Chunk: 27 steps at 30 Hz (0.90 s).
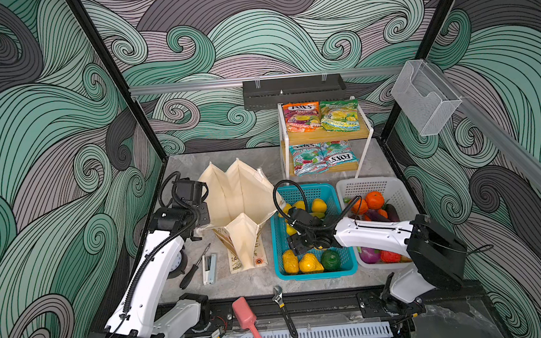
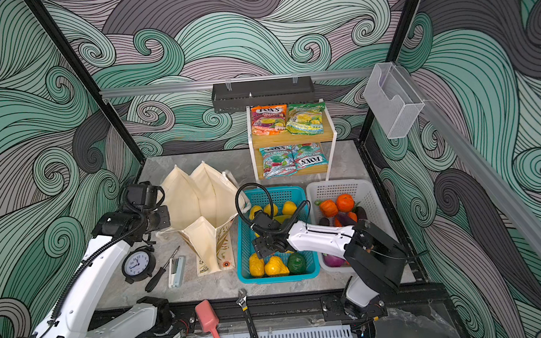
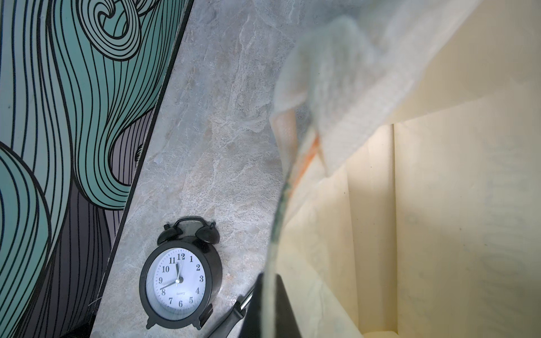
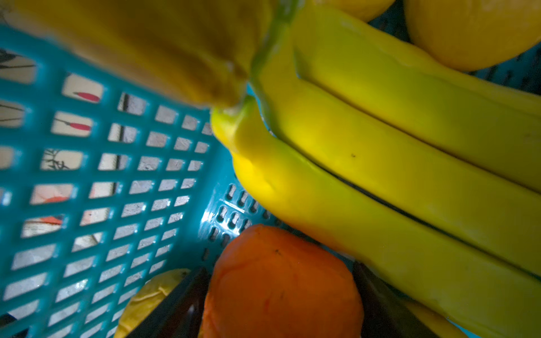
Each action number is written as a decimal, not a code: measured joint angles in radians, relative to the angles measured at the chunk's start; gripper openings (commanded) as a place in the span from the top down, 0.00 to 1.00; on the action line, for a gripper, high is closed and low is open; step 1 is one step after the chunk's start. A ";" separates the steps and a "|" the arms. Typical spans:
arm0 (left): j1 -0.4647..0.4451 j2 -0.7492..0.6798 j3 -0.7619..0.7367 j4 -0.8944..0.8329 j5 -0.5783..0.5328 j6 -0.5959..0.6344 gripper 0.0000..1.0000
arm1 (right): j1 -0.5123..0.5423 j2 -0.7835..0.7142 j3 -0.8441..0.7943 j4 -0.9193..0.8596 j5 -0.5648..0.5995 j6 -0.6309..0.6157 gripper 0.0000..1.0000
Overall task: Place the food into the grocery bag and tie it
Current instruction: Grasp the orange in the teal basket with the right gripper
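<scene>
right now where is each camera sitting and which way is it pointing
both top views: high at the front, looking down at the bag and teal basket; left arm, right arm show
left wrist: at the bag's rim, facing a clock and the bag's inside; left fingers show
right wrist: inside the teal basket, facing bananas; right fingers flank an orange fruit
shared: top and left wrist both see the bag

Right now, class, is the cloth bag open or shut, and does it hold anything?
Open, and empty as far as shows: the bag gapes in both top views, only bare cream lining inside.
</scene>
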 measured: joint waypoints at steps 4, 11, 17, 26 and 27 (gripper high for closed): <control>0.000 0.000 0.000 0.002 0.003 0.001 1.00 | 0.000 -0.002 -0.001 0.003 0.002 0.006 0.39; 0.000 0.000 0.000 0.009 0.019 0.002 1.00 | 0.000 -0.127 -0.031 -0.008 0.005 0.019 0.39; 0.000 -0.005 -0.002 0.020 0.044 0.009 1.00 | -0.020 -0.315 -0.037 -0.017 0.011 0.017 0.40; 0.000 -0.014 -0.004 0.023 0.055 0.009 1.00 | -0.102 -0.478 0.009 -0.108 -0.011 -0.059 0.39; 0.000 -0.018 -0.005 0.024 0.058 0.009 1.00 | -0.106 -0.479 0.039 -0.122 -0.013 -0.078 0.40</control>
